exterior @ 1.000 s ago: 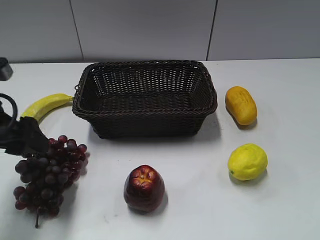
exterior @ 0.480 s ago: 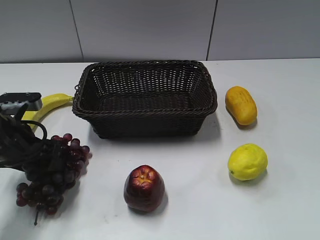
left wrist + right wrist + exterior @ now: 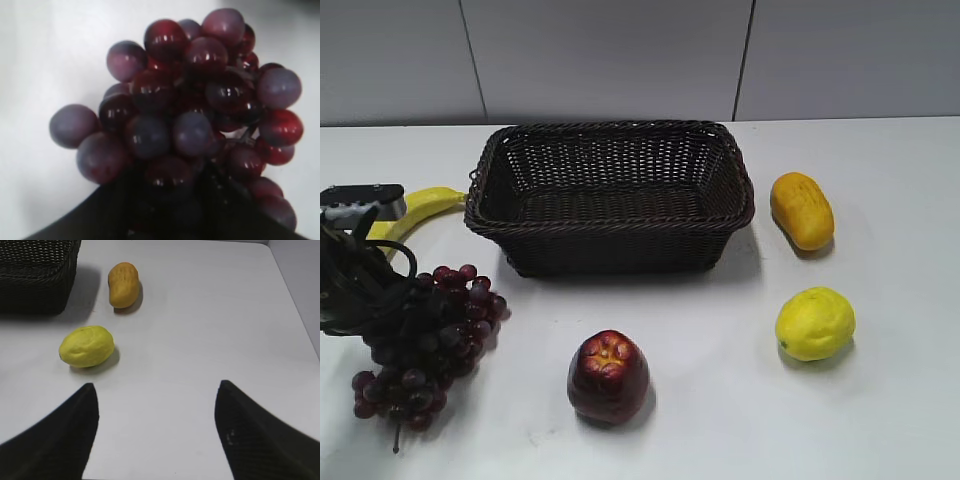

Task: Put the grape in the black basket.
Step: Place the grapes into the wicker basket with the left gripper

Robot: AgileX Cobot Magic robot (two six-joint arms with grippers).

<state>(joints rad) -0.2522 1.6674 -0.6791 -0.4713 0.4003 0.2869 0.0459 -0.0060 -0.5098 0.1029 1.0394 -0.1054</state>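
The grape (image 3: 445, 330), a bunch of dark purple-red grapes, is at the front left of the white table, with its lower end still on the surface. It fills the left wrist view (image 3: 200, 100). My left gripper (image 3: 400, 318) is on the bunch's left side and shut on it; its dark fingers show at the bottom of the left wrist view (image 3: 185, 210). The black basket (image 3: 610, 222) stands empty at the back middle, to the right of and beyond the bunch. Its corner shows in the right wrist view (image 3: 35, 275). My right gripper (image 3: 156, 390) is open and empty above bare table.
A dark red apple (image 3: 608, 376) sits in front of the basket. A yellow banana (image 3: 420, 208) lies left of the basket. A lemon (image 3: 815, 323) and an orange oblong fruit (image 3: 801, 210) lie on the right, and both show in the right wrist view, the lemon (image 3: 86, 346) nearer than the orange fruit (image 3: 123, 284).
My left gripper came down onto the bunch and closed on it. The bunch has since shifted slightly up and to the right. The right arm has not moved.
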